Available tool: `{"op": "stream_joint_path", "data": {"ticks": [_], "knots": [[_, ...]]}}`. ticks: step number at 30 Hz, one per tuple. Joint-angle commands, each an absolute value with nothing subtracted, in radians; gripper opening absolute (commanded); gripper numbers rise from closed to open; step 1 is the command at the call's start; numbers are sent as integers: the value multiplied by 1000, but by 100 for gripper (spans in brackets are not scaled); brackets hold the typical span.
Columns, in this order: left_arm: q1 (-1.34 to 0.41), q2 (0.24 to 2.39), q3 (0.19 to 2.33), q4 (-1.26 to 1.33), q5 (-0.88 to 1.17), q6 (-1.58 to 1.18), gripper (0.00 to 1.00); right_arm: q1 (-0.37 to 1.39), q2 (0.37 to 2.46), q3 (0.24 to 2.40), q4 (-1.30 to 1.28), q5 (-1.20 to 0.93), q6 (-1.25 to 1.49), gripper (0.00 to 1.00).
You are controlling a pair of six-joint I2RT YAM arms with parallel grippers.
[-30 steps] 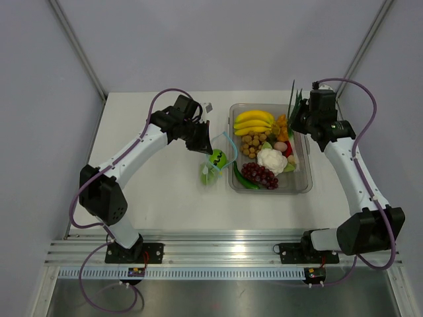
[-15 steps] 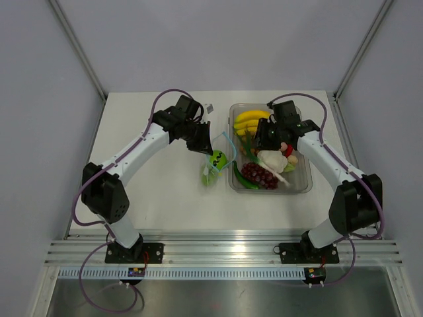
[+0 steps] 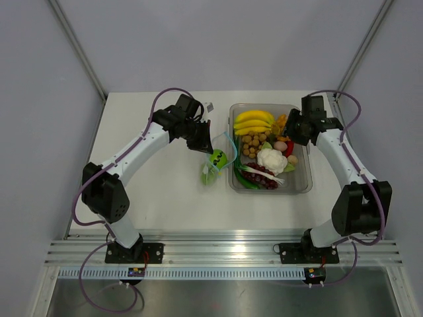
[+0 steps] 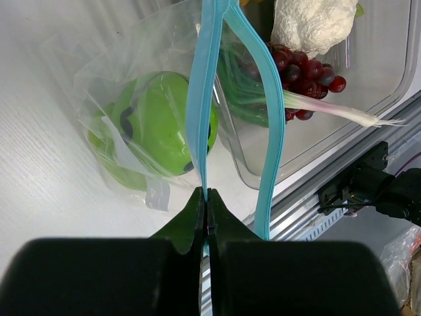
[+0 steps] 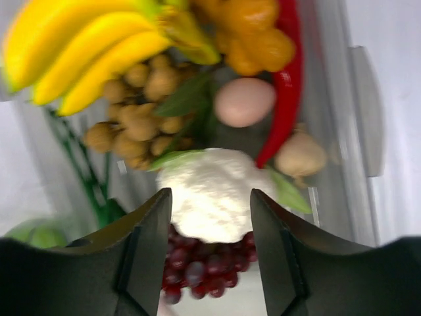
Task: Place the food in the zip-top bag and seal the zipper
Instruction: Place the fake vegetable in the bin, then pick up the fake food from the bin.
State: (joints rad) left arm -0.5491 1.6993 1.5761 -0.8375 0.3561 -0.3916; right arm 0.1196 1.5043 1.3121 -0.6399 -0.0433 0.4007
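The zip-top bag [image 4: 131,85] lies on the table left of the tub, with the bright green round piece [image 4: 158,131] inside it. My left gripper [image 4: 206,197] is shut on one side of the light-blue zipper [image 4: 200,99] and holds it up. The other zipper strip [image 4: 273,131] stands apart, so the mouth gapes. From above, the left gripper [image 3: 203,142] is just behind the bag [image 3: 211,168]. My right gripper [image 5: 210,197] is open and empty over the tub, above the cauliflower [image 5: 214,191]. The pinkish peach piece [image 5: 244,102] lies beyond it. The right gripper [image 3: 294,131] hangs over the tub's right side.
The clear rigid tub [image 3: 304,185] holds bananas [image 3: 254,121], brown longans [image 3: 251,144], grapes [image 3: 261,177], a red chili [image 5: 286,112] and a green onion [image 3: 259,172]. The tub's near corner [image 4: 243,178] sits close to the bag. Grey walls enclose the table.
The right arm swung over the tub's middle and back to its right side while its jaws opened. A green onion that stuck up by that gripper now lies in the tub. The left arm stayed still.
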Motion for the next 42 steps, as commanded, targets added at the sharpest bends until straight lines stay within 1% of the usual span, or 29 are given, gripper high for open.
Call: {"op": "stream_joint_path", "data": {"ticks": [1,4,5,8,11,15,18,20,23,28,34,36,38,42], "knots": [[-554,1689,1608,-822,354,-380,0,103,1560,1269,-669,112,434,59],[-554,1687,1603,-821,354,-376,0,97,1589,1246,-641,123,440,61],[-554,1683,1601,-822,353,-376,0,97,1591,1240,-637,123,446,65],[-554,1671,1588,-813,350,-376,0,98,1592,1235,-614,141,459,69],[-554,1674,1578,-810,347,-376,0,97,1605,1249,-572,138,482,69],[-554,1675,1583,-810,351,-377,0,97,1631,1290,-587,141,491,69],[-554,1672,1580,-808,351,-377,0,97,1683,1322,-658,254,503,67],[-554,1678,1580,-807,353,-376,0,89,1698,1303,-655,294,527,65],[-554,1684,1583,-805,360,-380,0,84,1690,1256,-621,314,569,63],[-554,1680,1583,-808,354,-376,0,86,1730,1244,-632,357,638,61],[-554,1674,1574,-810,351,-377,0,86,1703,1200,-525,269,683,62],[-554,1671,1572,-811,348,-376,0,86,1721,1216,-537,264,690,62],[-554,1669,1574,-816,342,-370,0,86,1738,1239,-561,270,701,63],[-554,1669,1574,-816,345,-370,0,84,1747,1238,-617,363,768,63]]}}
